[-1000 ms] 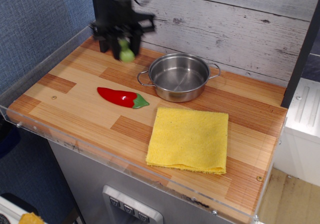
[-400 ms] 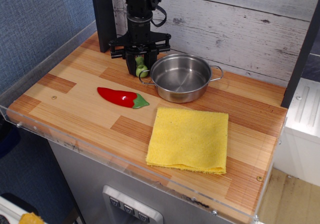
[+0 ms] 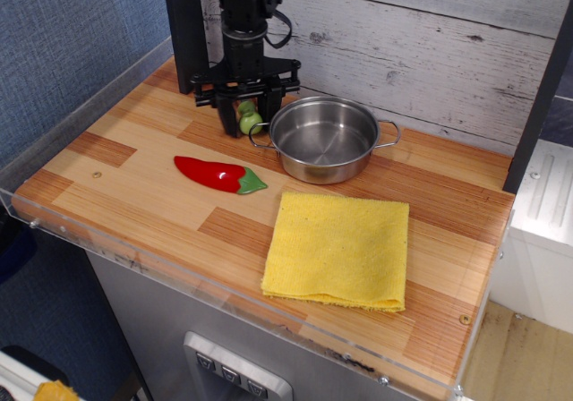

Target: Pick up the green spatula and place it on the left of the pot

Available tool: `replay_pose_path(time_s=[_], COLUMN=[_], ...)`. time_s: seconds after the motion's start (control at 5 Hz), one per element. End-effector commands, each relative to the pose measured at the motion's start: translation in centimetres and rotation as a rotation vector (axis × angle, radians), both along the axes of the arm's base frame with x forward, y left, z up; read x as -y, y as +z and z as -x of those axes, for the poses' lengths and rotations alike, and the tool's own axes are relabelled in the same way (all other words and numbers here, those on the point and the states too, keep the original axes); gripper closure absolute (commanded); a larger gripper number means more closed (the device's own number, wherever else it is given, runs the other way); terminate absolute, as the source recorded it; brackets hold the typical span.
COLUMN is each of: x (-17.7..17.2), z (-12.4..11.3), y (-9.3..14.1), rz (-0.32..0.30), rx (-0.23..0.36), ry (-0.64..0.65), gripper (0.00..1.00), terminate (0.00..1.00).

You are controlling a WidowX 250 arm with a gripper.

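Note:
The green spatula [image 3: 250, 119] shows as a light-green handle on the wooden table, right by the left loop handle of the pot [image 3: 322, 138]. Its grey blade is hidden by the gripper. My gripper [image 3: 247, 115] hangs straight down over it at the back of the table. The black fingers [image 3: 227, 119] stand apart on either side of the handle, so the gripper looks open around it. The shiny steel pot sits empty just right of the gripper.
A red chili pepper with a green stem [image 3: 219, 174] lies in front of the gripper. A folded yellow cloth [image 3: 340, 249] lies at the front right. A black arm post [image 3: 186, 34] and a grey plank wall [image 3: 421, 43] stand behind. A clear plastic rim [image 3: 134, 258] edges the table.
The gripper carried the spatula from the back left to the pot's left handle and lowered it. Its fingers have now spread apart around the handle.

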State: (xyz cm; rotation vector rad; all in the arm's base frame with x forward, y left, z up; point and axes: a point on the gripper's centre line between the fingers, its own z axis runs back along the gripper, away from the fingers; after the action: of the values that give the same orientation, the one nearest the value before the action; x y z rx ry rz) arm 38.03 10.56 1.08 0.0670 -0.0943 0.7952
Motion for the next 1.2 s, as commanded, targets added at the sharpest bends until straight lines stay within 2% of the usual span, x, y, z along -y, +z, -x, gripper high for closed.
replay_pose_path(time_s=[0.0,0.2,0.4,0.8,1.0], x=[0.3,0.4,0.5,1.1,1.6], z=[0.5,0.7,0.7,1.7,2.6], y=[2.9,4.3,6.8,11.3,13.3], rz=[-0.017,-0.020,-0.042,-0.049,-0.089], rx=[0.073,0.111,0.153,0.246,0.287], ry=[0.013,0.022,0.008,0.003,0.026], gripper=[0.00,0.00,0.00,0.00,0.00], terminate=[0.00,0.00,0.00,0.00,0.00])
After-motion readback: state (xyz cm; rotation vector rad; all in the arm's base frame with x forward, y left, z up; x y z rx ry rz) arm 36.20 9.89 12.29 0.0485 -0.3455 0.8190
